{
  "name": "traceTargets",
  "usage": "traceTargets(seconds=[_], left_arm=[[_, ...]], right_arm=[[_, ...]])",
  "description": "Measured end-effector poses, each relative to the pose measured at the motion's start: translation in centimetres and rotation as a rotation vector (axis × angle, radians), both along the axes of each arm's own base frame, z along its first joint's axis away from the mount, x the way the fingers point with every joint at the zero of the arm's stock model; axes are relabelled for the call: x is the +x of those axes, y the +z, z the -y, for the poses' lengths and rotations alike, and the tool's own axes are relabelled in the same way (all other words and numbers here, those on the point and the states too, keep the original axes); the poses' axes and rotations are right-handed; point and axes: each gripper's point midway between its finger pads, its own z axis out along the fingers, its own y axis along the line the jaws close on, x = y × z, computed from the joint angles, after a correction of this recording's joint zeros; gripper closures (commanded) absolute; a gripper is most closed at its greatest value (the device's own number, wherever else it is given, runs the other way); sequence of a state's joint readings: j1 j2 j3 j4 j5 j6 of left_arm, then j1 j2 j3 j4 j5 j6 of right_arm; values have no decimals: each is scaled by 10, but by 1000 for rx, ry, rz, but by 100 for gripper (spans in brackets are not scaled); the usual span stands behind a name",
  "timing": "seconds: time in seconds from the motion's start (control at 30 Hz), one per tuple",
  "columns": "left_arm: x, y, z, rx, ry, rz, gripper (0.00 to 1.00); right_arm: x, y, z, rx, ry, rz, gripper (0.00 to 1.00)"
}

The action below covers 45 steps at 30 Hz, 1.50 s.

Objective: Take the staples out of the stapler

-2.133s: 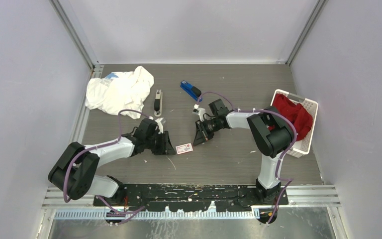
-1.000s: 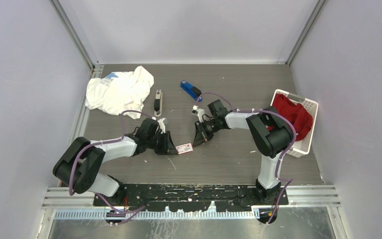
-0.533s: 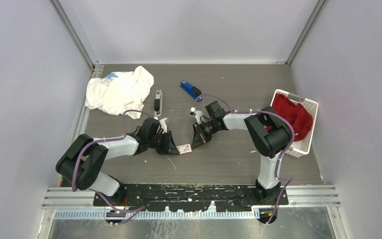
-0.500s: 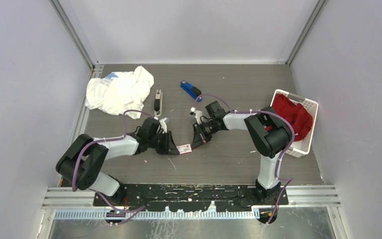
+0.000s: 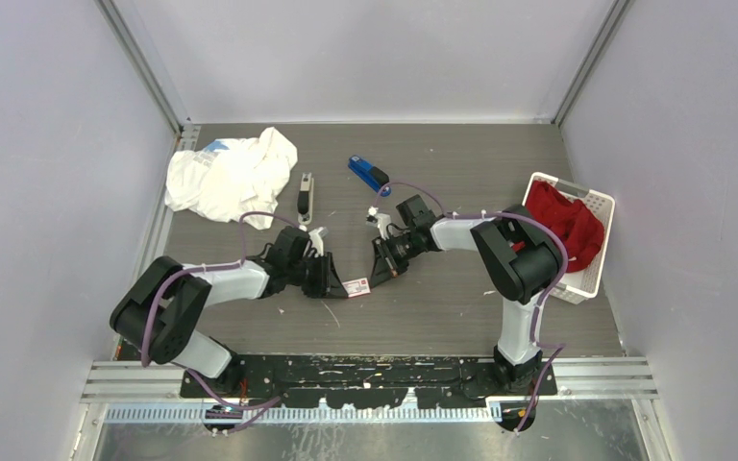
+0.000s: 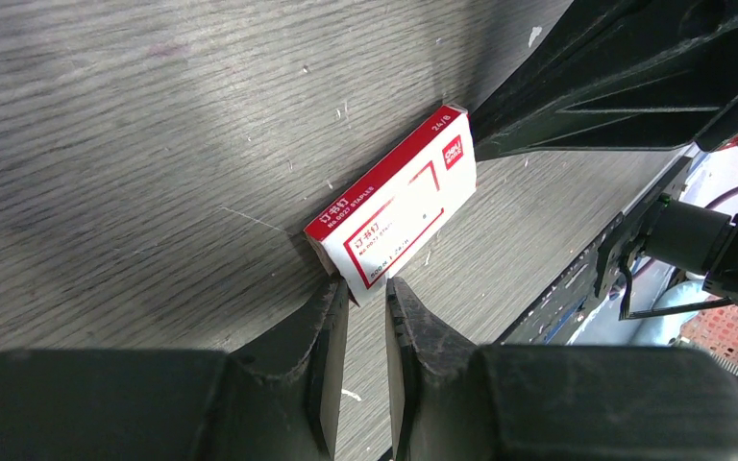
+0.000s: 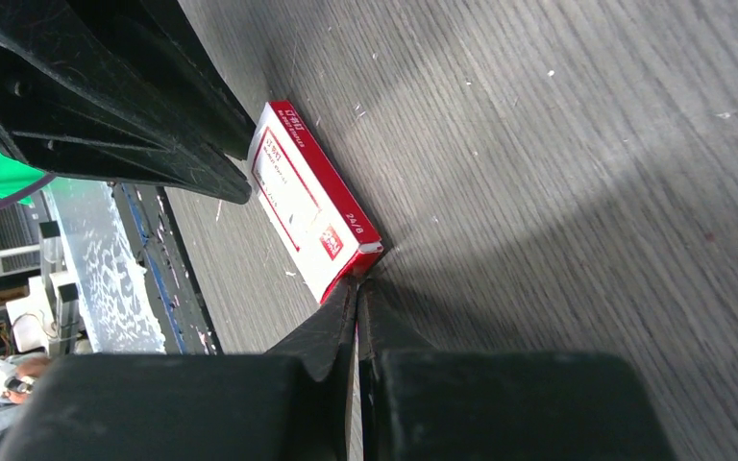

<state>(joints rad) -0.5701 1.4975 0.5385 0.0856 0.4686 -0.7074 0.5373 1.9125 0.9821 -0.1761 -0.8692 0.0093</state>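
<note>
Staples do not show as loose strips in any view, so I judge the staples are inside the small red-and-white box. The blue stapler [image 5: 368, 174] lies on the table [image 5: 461, 307] well beyond the right gripper [image 7: 356, 285], and neither arm touches it. That gripper is closed with nothing between its fingers, and its tip touches one end corner of the small red-and-white box [image 6: 394, 206]. The left gripper [image 6: 365, 288] meets the opposite end of the box with its jaws a narrow slit apart. Whether they pinch the corner of the box I cannot tell. The box is caught between two tips that point at each other, so a further push from either side could make it flip, skid out sideways or buckle. If it slips away, the two grippers could run into each other. Both arms are busy at the box, so the stapler may well go unopened.
</note>
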Motion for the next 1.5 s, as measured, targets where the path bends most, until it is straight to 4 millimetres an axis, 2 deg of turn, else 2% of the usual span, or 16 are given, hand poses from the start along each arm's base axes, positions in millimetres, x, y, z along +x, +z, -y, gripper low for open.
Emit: traceTargets(seconds=[0.33,0.53,0.77,0.83,0.93,1.0,1.07,1.2,1.3,1.4,1.5], left_arm=[[0,0,1,-6,-4,-2,76],[0,2,1,-2,0,11,69],[-3,8,-21,70,57,70,60],[-4,18,-31,87,76,116,58],[-2,44,-41,81,106,220,50],[1,63,-47,71,127,296,41],[1,81,-55,65,148,370,27],[-3,106,-72,67,187,476,9],[-7,125,-82,61,208,546,2],[-8,143,-87,51,221,595,0],[-8,164,-89,38,226,634,0]], right_arm=[[-1,0,-1,9,2,-8,91],[4,0,4,3,-12,-7,91],[20,6,23,-11,-46,39,89],[24,13,28,-11,-45,71,89],[27,28,30,-1,-26,136,88],[30,43,33,12,-16,192,87],[34,60,35,28,-5,258,85],[45,97,45,59,-2,401,76],[53,121,59,74,-24,498,66],[61,140,75,75,-58,574,54],[67,158,89,61,-70,655,34]])
